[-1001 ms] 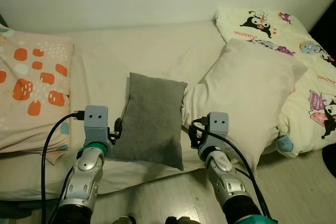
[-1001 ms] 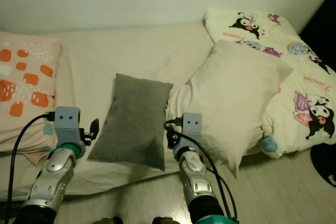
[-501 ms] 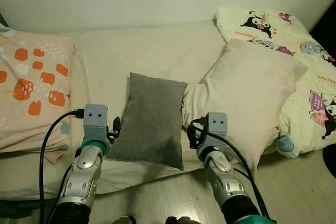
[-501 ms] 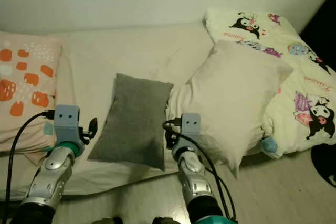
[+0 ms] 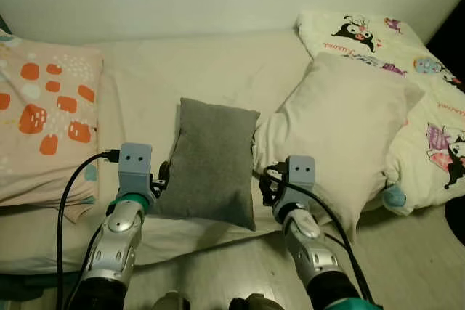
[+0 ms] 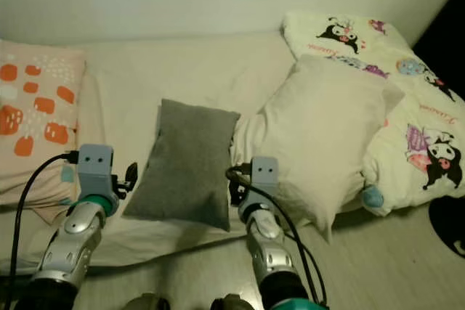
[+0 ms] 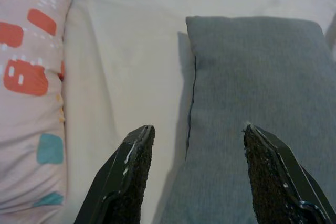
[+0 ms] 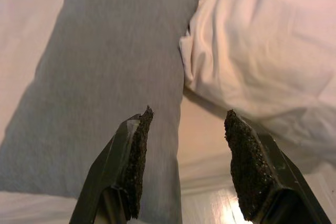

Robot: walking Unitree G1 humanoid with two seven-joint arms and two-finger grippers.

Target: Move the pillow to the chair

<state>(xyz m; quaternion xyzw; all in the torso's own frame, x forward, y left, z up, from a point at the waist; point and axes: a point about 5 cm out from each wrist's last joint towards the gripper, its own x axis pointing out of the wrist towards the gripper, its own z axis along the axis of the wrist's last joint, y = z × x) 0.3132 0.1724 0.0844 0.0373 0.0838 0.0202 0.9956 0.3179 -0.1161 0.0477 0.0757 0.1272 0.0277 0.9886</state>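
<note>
Little has shifted beyond a slight camera drift: both claws, left gripper (image 7: 191, 174) and right gripper (image 8: 186, 163), hang spread apart at either side of the grey pillow (image 5: 212, 161), lying ungrasped on the bed (image 5: 218, 70).

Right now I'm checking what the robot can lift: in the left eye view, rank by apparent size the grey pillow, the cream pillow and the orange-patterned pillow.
1. cream pillow
2. orange-patterned pillow, cropped by the frame edge, so its rank is unsure
3. grey pillow
</note>
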